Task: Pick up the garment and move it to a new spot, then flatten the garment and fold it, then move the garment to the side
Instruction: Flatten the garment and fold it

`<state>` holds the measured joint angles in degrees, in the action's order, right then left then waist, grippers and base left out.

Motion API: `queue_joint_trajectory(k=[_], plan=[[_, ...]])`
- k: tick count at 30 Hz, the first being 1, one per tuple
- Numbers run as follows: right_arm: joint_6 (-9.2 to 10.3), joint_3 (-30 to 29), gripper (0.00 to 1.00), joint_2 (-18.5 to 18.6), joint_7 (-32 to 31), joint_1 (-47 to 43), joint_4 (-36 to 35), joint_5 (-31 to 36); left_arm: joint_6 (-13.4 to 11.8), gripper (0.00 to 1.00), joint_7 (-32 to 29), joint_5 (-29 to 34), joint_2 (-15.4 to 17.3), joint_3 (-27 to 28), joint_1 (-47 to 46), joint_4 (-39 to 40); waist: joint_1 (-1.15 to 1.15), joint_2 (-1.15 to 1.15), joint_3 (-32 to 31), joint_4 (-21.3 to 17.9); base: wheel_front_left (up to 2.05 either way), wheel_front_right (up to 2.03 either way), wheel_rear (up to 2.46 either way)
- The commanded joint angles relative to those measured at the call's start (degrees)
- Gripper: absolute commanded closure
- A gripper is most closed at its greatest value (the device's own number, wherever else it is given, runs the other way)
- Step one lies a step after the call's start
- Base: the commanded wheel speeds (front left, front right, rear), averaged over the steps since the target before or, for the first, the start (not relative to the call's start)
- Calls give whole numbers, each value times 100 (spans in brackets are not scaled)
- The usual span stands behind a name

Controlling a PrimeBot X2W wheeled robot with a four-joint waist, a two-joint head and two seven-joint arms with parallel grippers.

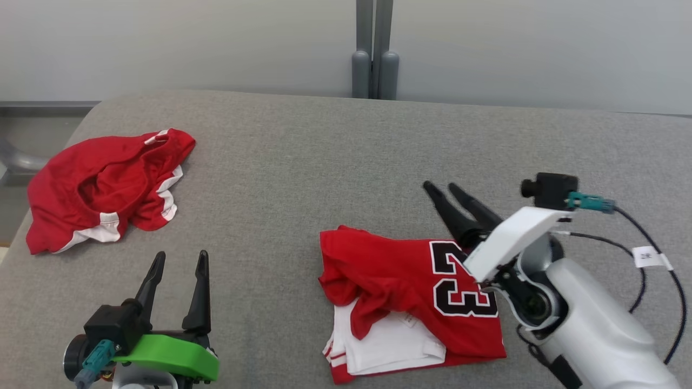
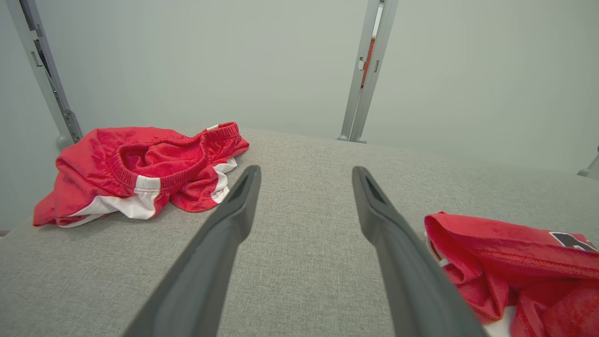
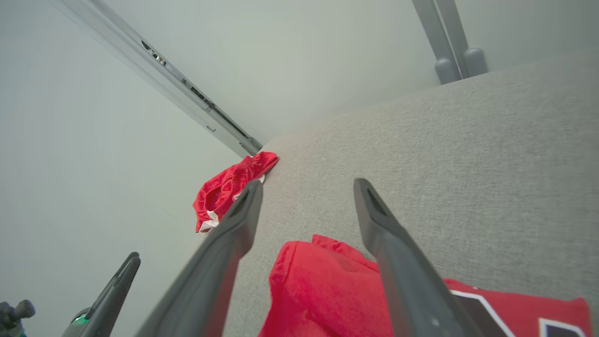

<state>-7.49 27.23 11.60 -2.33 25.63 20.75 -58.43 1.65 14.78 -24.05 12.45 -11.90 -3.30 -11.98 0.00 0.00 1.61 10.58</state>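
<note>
The garment, a red jersey (image 1: 411, 292) with a black and white "23", lies folded on the grey cloth table (image 1: 324, 162) at the centre right, with a white inner layer showing at its near edge. My right gripper (image 1: 440, 186) is open with nothing in it. Its fingers slant up over the jersey's far right corner, and the jersey (image 3: 327, 290) shows below and between them in the right wrist view. My left gripper (image 1: 181, 256) stands open and empty at the lower left, apart from the jersey (image 2: 514, 262).
Crumpled red shorts (image 1: 108, 186) with white trim lie at the table's far left, ahead of my left gripper (image 2: 306, 171). A grey post (image 1: 373, 54) stands behind the table's far edge. A black cable (image 1: 643, 259) loops off my right wrist.
</note>
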Motion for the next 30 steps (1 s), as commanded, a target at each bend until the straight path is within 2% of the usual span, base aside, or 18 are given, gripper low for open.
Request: queue_joint_trajectory(k=[1,4,7,20,30], plan=[[0,-120,0,166,143,-133,-107,166,-20,0,38,12,18,18,63,29,0,0,-45,-181,0,0,0],[-1,-428,0,483,444,-260,-232,586,-43,0,45,22,-19,30,102,80,0,0,-38,-299,0,0,0],[-1,-691,0,639,676,-428,-223,978,-60,0,38,47,-54,58,141,120,0,0,-31,-364,0,0,0],[0,-1442,0,585,1519,-1028,-317,2557,-63,0,41,176,-185,337,333,370,0,0,-124,-620,0,0,0],[0,-2024,0,337,1750,-1593,-519,3316,24,0,41,605,-399,667,576,603,0,0,-210,-892,0,0,0]])
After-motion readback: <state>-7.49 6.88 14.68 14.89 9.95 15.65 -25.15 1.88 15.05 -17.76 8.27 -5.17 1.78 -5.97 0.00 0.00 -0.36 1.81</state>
